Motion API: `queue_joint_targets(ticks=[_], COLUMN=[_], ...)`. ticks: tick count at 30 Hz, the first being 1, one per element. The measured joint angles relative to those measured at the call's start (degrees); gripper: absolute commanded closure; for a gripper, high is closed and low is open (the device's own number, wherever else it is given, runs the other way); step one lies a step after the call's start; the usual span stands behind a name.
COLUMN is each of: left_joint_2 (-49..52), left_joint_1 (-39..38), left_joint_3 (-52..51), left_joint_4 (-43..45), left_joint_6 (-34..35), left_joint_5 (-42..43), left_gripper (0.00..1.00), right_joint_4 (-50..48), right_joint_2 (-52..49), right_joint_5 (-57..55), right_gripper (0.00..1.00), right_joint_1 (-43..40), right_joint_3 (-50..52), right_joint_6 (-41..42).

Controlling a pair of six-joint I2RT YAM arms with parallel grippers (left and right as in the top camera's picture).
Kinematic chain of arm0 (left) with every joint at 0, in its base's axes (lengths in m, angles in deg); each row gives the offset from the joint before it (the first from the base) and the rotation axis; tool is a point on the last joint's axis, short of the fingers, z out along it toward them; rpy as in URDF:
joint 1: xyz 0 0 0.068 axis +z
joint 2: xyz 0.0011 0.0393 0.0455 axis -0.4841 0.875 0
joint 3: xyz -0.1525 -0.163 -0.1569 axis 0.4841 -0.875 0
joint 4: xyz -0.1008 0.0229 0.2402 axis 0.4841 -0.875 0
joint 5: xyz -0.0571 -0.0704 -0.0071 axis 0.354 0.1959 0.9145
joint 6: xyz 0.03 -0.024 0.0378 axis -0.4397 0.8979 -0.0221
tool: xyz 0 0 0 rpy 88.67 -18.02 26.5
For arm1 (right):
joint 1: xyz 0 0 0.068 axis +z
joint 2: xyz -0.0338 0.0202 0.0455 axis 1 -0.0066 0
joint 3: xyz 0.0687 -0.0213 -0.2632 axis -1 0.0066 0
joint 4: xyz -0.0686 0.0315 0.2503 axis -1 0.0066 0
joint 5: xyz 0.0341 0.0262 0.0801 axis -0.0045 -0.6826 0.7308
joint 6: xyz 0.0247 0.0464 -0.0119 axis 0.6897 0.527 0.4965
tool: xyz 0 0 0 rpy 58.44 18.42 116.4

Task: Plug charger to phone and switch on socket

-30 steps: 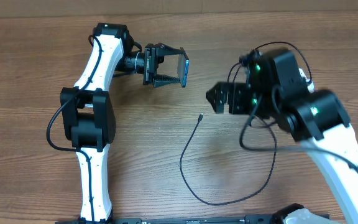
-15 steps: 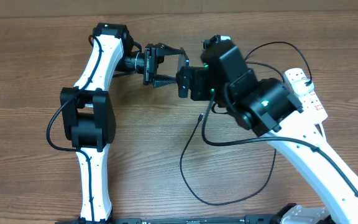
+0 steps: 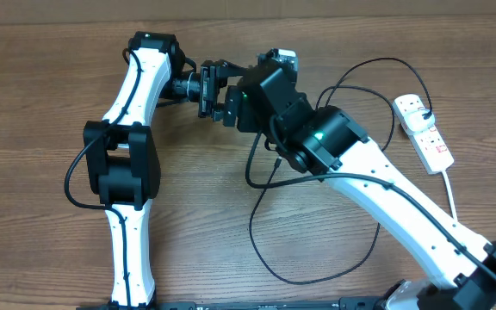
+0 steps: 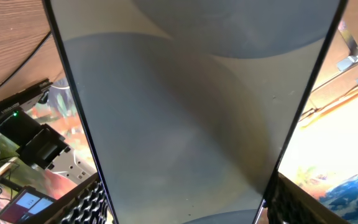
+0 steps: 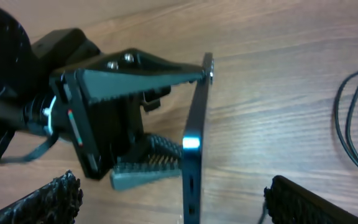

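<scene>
The slim rectangular phone with a thin black bezel (image 5: 194, 163) is held off the brown wood-grain tabletop (image 3: 41, 69), edge-on to the right wrist camera; in the left wrist view its flat grey face fills the picture. From overhead it is hidden beneath the right wrist. The left gripper (image 5: 189, 112) is clamped on the phone, one ribbed black finger (image 5: 142, 73) on each of two opposite narrow edges. The right gripper (image 5: 176, 202) stands with its jaws spread wide, its textured fingers (image 5: 39, 202) well to either side of the phone's edge, touching nothing. The long thin black charger cable (image 3: 251, 226) lies in a loose loop on the table, apart from the phone. The white elongated power strip with red switches (image 3: 429, 138) lies at the table's right, its thick white cord (image 3: 451, 200) trailing towards the front edge.
</scene>
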Motion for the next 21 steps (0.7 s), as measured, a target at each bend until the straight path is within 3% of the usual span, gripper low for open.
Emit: queue_joint_targets(ticks=[4, 13, 21], left_joint_2=[0.0, 0.0, 0.0], left_joint_1=[0.0, 0.0, 0.0], left_joint_3=[0.0, 0.0, 0.0], left_joint_4=[0.0, 0.0, 0.0], left_joint_6=[-0.9, -1.2, -1.5], left_joint_5=[0.0, 0.0, 0.0], left_gripper=[0.35, 0.35, 0.35], right_joint_4=[-1.3, -1.5, -2.4], right_joint_2=[-0.6, -2.7, -5.4], right_joint_5=[-1.2, -5.0, -5.4], right_gripper=[0.13, 0.15, 0.32], right_joint_1=[0.0, 0.0, 0.0], right_joint_3=[0.0, 0.0, -0.1], right_joint_6=[0.2, 0.5, -0.3])
